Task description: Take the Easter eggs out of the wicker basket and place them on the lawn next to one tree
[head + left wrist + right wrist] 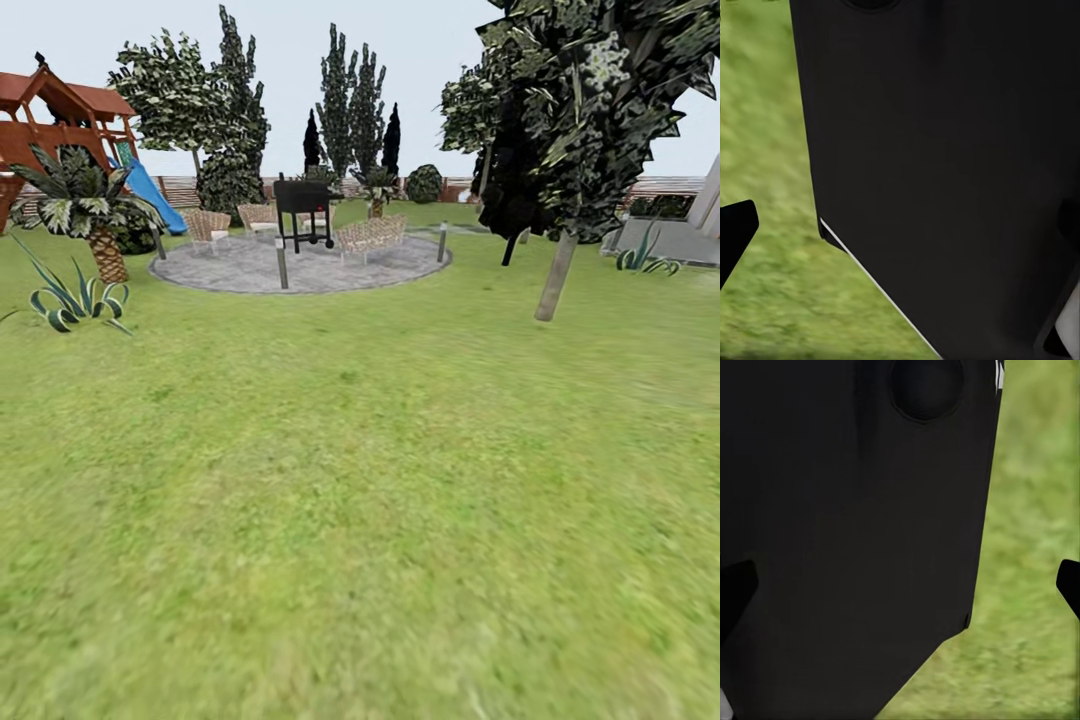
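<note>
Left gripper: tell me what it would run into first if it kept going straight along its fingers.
Most likely the large black body that looms ahead of the left gripper, probably part of the robot itself. The lawn lies beyond it; depth is hard to judge.

I get flat, even daylight with no cast shadows; the lawn (360, 520) blurs below the tree (560, 150), wrist views soft
</note>
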